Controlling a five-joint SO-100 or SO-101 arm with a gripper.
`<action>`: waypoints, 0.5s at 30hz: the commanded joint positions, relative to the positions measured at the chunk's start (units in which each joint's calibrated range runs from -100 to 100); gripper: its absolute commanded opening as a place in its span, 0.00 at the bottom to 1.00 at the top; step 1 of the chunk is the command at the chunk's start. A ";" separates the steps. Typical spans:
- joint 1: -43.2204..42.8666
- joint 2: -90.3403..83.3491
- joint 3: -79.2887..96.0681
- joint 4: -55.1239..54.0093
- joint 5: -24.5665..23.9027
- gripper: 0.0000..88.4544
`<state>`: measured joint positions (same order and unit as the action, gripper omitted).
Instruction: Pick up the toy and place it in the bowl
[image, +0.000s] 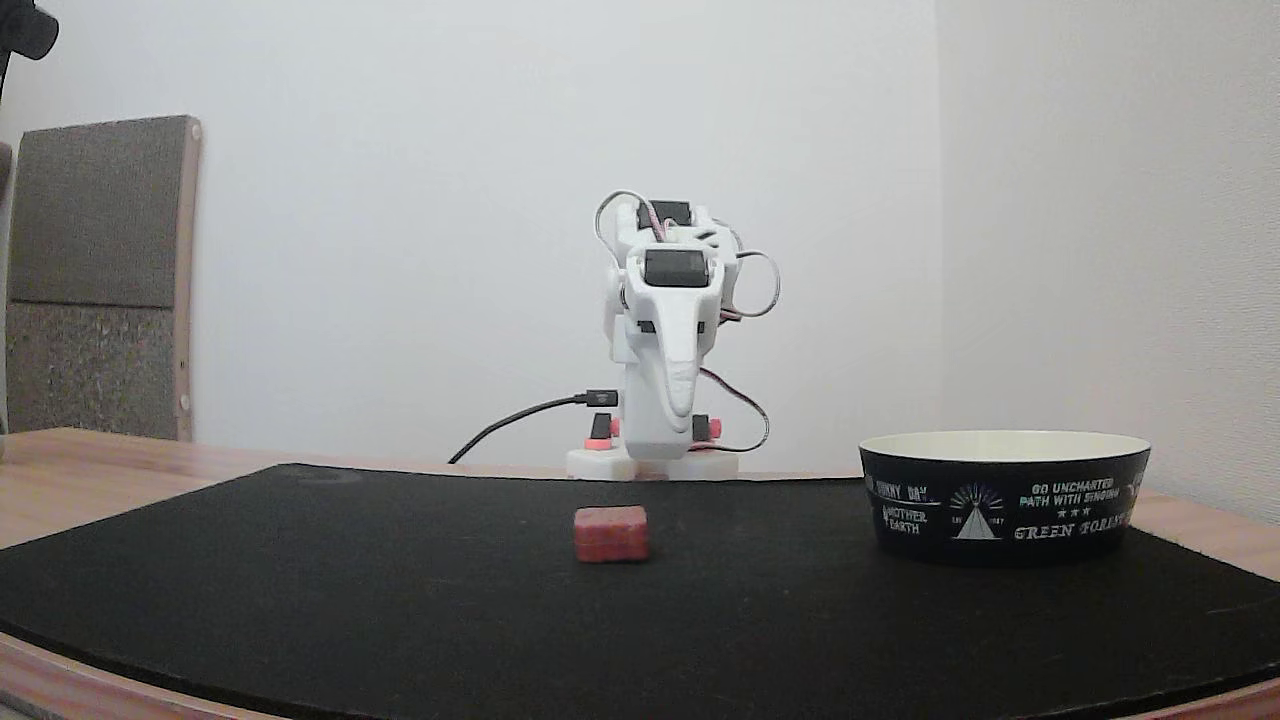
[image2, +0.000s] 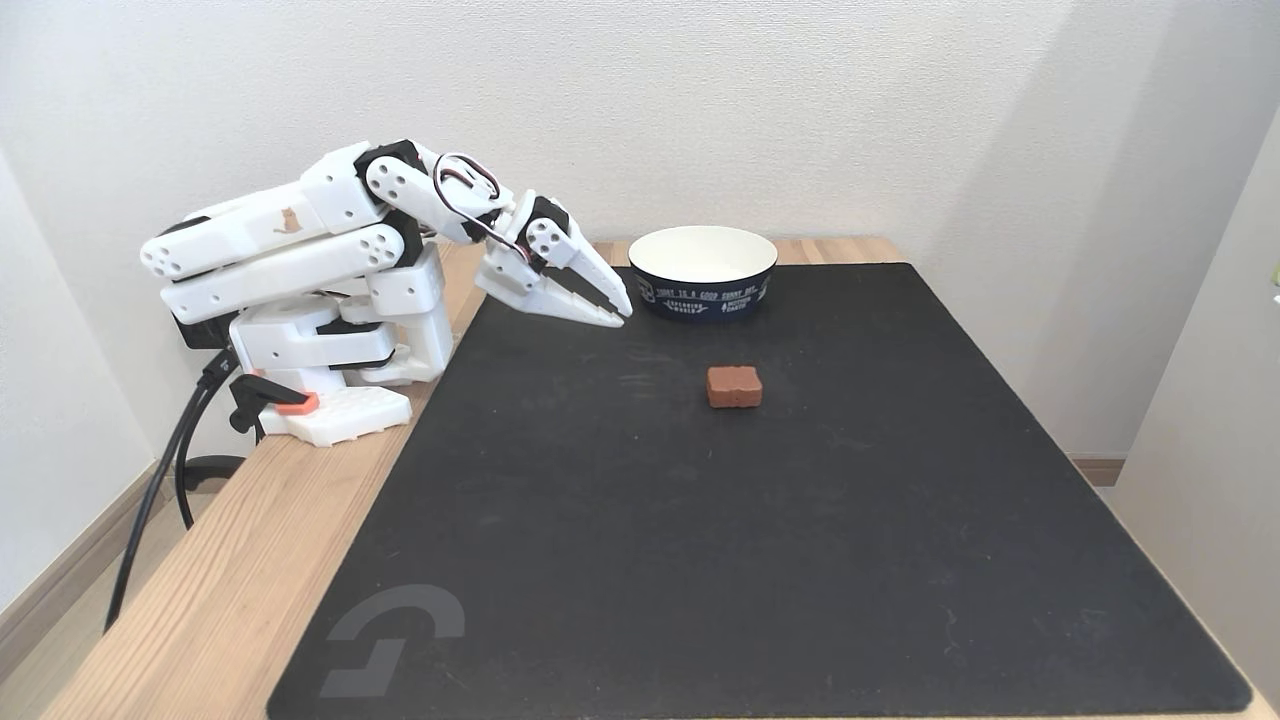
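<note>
The red toy block (image: 611, 533) (image2: 734, 386) lies flat on the black mat (image2: 700, 520), near its middle and well apart from everything else. The bowl (image: 1003, 497) (image2: 702, 284), black outside with white lettering and a triangle emblem, cream inside, stands on the same mat; in one fixed view it sits off to the right of the toy, in the other beyond it near the mat's far edge. My jaws (image2: 620, 312) (image: 681, 408) hang above the mat's edge, clear of the toy and just beside the bowl in the view from above, tips drawn together with nothing between them. My white arm (image2: 300, 240) is folded back over its base (image2: 335, 412), which is on the wooden surface (image2: 240, 560) beside the mat, with a black cable (image2: 160, 480) trailing off it.
</note>
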<state>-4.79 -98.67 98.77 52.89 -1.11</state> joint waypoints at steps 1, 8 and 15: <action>1.15 -0.83 0.69 0.62 0.17 0.05; 1.15 -0.83 0.69 0.62 0.17 0.05; 1.15 -0.83 0.69 0.79 0.17 0.05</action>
<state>-4.12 -98.83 98.77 53.23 -1.11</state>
